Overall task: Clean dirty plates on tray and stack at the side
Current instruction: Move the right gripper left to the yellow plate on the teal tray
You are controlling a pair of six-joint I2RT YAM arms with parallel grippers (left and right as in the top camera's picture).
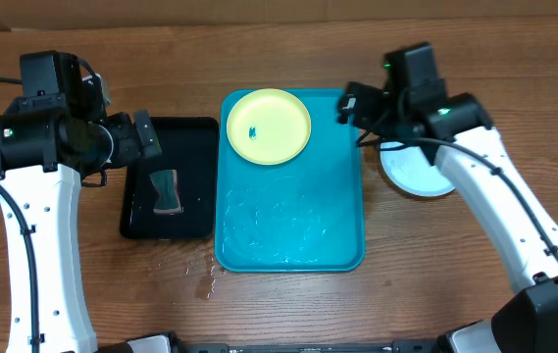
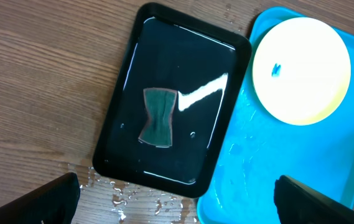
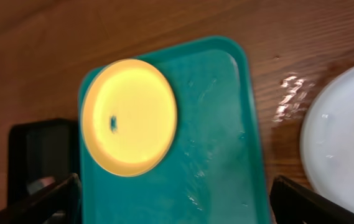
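Note:
A pale yellow-green plate [image 1: 269, 126] with a small blue smudge at its centre lies in the far end of the wet cyan tray [image 1: 298, 216]. To the right of the tray a pale plate [image 1: 418, 176] rests on the wood, partly hidden by my right arm. My right gripper [image 1: 349, 103] hangs open over the tray's far right corner, holding nothing. In the right wrist view the right gripper [image 3: 177, 202] frames the yellow plate [image 3: 129, 116] and the pale plate [image 3: 344, 137]. My left gripper [image 1: 146, 137] is open above the black tray, and nothing sits in it.
A black tray [image 1: 168, 176] left of the cyan one holds water and a dark green sponge [image 1: 167, 192]. The sponge [image 2: 158, 117] also shows in the left wrist view. Water drops [image 1: 205, 279] lie on the wood by the cyan tray's near left corner.

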